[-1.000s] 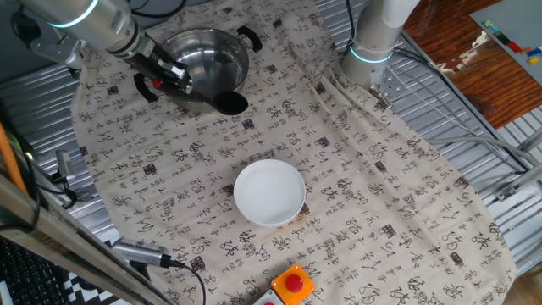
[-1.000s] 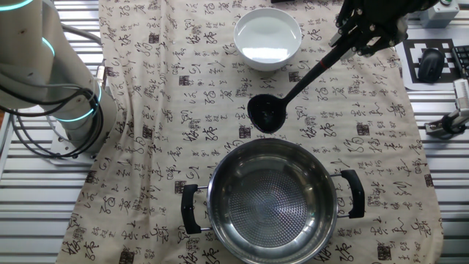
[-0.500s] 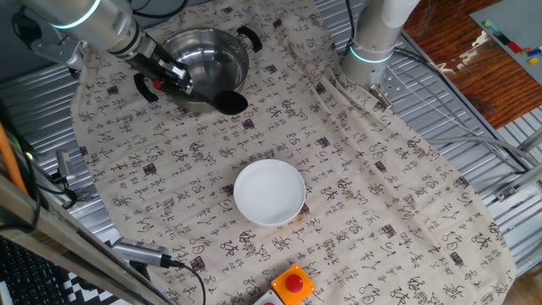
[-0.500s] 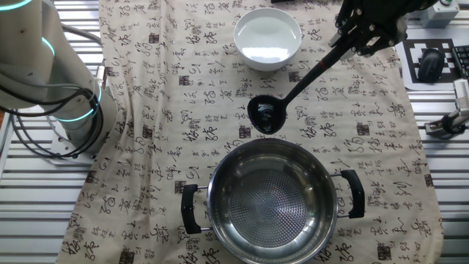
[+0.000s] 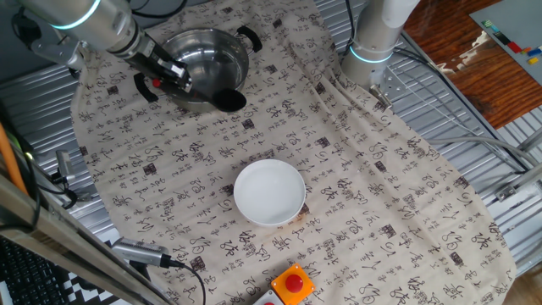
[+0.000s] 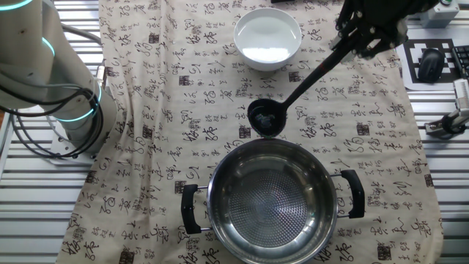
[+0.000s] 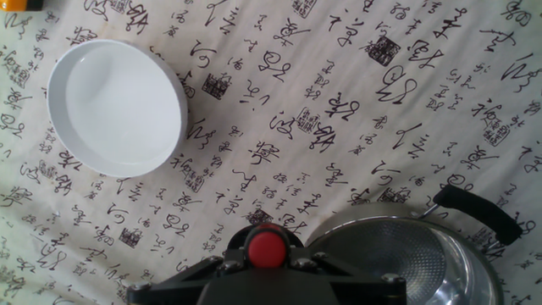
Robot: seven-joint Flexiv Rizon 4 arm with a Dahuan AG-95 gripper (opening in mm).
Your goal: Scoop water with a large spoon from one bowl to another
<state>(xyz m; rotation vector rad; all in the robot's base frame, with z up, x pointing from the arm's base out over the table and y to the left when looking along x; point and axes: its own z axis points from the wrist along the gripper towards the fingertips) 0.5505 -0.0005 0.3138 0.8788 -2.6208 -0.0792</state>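
My gripper (image 6: 361, 38) is shut on the handle of the black ladle (image 6: 308, 79). The ladle's scoop (image 6: 267, 117) hangs between the white bowl (image 6: 267, 37) and the steel pot (image 6: 270, 196), close to the pot's near rim. In one fixed view the scoop (image 5: 226, 101) is at the pot's (image 5: 206, 59) front edge and the bowl (image 5: 269, 192) lies well away. The hand view shows the ladle's red tip (image 7: 266, 247) at the bottom, the bowl (image 7: 117, 107) upper left and the pot (image 7: 406, 258) lower right. The scoop's contents cannot be made out.
A patterned cloth (image 5: 364, 195) covers the table. A second arm's base (image 5: 373, 42) stands at the cloth's far side, and shows at the left in the other fixed view (image 6: 51, 81). A red button box (image 5: 292, 284) sits near the front edge beyond the bowl.
The ladle has shifted slightly toward the pot. The bowl and pot have not moved.
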